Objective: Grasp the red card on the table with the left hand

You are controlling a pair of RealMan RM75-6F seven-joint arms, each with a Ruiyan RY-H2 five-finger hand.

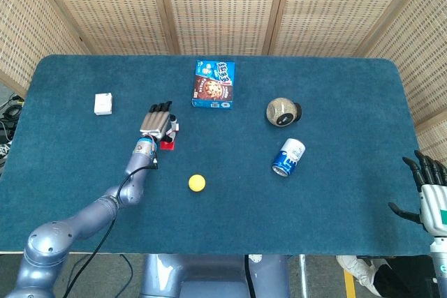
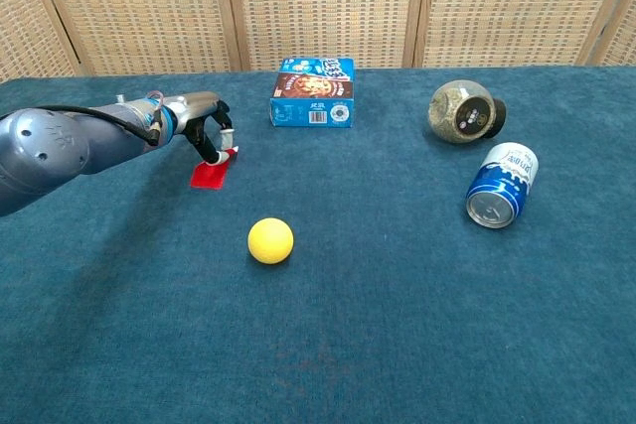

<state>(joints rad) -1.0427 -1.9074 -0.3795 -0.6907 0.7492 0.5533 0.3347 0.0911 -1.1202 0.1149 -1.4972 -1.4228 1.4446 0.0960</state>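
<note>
Currently the left hand (image 1: 158,125) sits over the red card (image 2: 212,172), which lies on the blue table (image 1: 335,95), left of centre and near-left of the snack box (image 1: 214,84). From the chest view the fingers (image 2: 221,142) curl down with tips touching the far end of the card; from the head view the hand covers most of it, only a red sliver showing at the near edge. Card's far end looks bent up off the cloth at the fingers. Can't tell whether the fingers actually pinch it or just rest on it.

Right hand (image 1: 427,191) is at the near right edge of the table, fingers spread, holding nothing.

Other items: yellow ball (image 2: 270,240) near of the card, apart from it. White small box (image 1: 103,104) far left. Round jar (image 2: 463,111) lying on its side right of the snack box; blue can (image 2: 502,185) also on its side, just near of the jar.
</note>
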